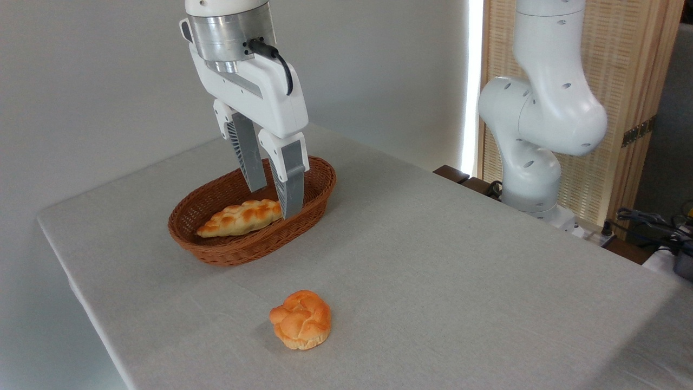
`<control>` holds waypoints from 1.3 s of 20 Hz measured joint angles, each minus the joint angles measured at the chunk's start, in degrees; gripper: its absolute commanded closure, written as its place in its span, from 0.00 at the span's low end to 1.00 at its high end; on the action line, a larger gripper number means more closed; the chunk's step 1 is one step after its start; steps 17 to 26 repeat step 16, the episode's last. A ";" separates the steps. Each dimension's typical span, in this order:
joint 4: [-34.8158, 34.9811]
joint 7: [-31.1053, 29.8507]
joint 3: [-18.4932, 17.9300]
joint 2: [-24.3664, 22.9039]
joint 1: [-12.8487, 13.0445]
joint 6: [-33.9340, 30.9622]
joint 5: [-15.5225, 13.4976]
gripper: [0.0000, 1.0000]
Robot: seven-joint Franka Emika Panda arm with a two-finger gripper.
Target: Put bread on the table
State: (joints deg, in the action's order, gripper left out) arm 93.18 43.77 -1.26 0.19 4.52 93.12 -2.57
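Observation:
The bread [301,319], a small round knotted bun with a glossy orange crust, lies on the table [433,260] near its front edge, well apart from everything else. My gripper [275,203] hangs open high above the table in front of the wicker basket, fingers pointing down with nothing between them. Its fingertips are well above rim height, above and behind the bun. The front finger [289,184] covers the right end of the braided loaf.
A brown oval wicker basket [216,252] stands at the back left of the table and holds a long braided golden loaf [238,218]. The arm's white base [533,162] rises past the table's right side, with cables [649,219] further right.

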 measured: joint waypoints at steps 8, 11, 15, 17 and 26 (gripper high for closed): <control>0.59 0.16 -0.40 -0.38 -0.60 0.00 0.43 0.00; 0.59 0.28 -1.54 -0.92 -0.91 0.00 0.42 0.00; 0.59 0.30 -1.49 -1.30 -1.02 0.00 0.41 0.00; 0.59 0.30 -1.43 -1.29 -1.01 0.00 0.41 0.00; 0.59 0.30 -1.43 -1.29 -1.01 0.00 0.41 0.00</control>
